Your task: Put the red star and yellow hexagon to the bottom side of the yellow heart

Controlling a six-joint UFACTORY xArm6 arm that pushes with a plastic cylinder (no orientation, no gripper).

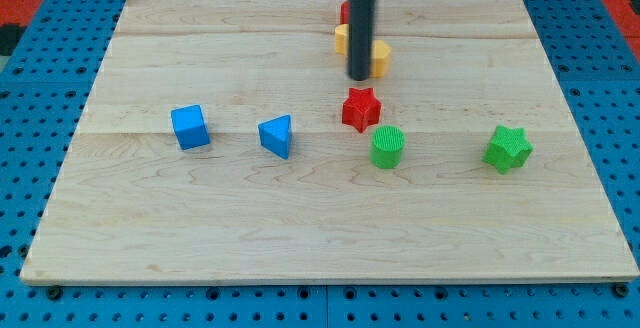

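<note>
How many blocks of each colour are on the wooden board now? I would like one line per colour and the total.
Blue: 2, cube and triangle
Green: 2, cylinder and star
Red: 2, star and a block partly hidden behind the rod
Yellow: 2, both partly behind the rod
Total: 8

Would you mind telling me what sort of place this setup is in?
Probably a robotics lab bench: a wooden board lies on a blue perforated base, with small coloured blocks like the red star, and my tip just above it.
</note>
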